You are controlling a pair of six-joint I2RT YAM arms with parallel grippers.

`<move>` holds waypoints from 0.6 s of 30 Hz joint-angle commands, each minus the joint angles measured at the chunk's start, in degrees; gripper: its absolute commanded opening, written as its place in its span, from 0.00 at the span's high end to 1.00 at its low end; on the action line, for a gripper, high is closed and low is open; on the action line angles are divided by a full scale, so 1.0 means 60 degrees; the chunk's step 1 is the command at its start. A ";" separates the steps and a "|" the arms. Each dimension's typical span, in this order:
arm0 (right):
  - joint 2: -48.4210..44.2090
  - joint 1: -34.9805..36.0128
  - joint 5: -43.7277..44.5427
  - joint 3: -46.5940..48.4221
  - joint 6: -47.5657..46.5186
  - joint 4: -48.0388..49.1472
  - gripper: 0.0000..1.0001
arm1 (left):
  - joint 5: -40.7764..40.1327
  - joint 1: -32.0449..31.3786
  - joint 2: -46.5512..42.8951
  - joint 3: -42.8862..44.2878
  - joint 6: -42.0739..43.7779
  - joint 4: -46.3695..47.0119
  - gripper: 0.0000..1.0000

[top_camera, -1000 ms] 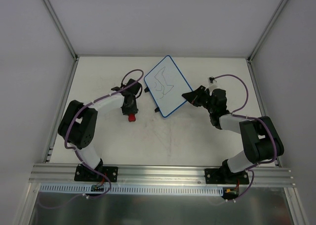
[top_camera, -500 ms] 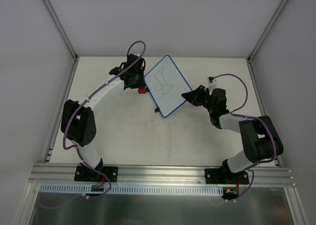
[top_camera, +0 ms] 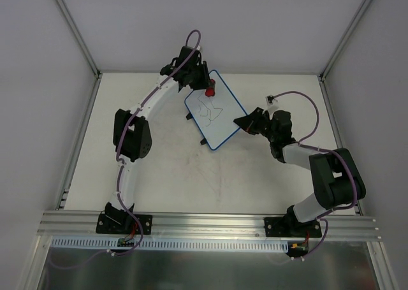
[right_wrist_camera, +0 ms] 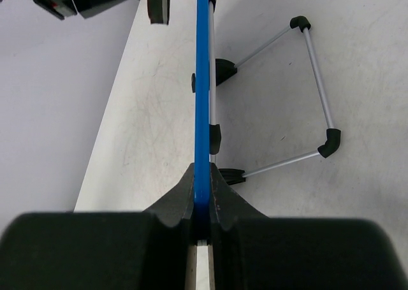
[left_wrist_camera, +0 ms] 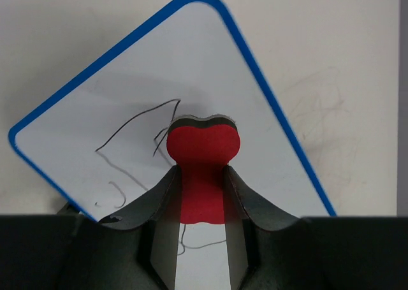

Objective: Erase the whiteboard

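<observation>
Wrist views: left claw [left_wrist_camera: 201,175] grips eraser [left_wrist_camera: 203,140]; right claw [right_wrist_camera: 202,175] pinches whiteboard [right_wrist_camera: 203,79] edge

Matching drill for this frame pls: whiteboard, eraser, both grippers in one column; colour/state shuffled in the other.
Column 1
1. whiteboard
2. eraser
3. left gripper
4. right gripper

Column 2
A. shut on the board's blue edge
B. red, pinched at its narrow waist
C. white, with dark scribbles on it
D. shut on the eraser

Pairs: 1-C, 2-B, 3-D, 4-A
</observation>
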 commanded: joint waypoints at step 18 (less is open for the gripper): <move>-0.0078 0.0415 -0.0522 0.0359 -0.0542 -0.0566 1.00 | 0.0573 0.0045 0.0791 0.0449 -0.0126 0.1819 1.00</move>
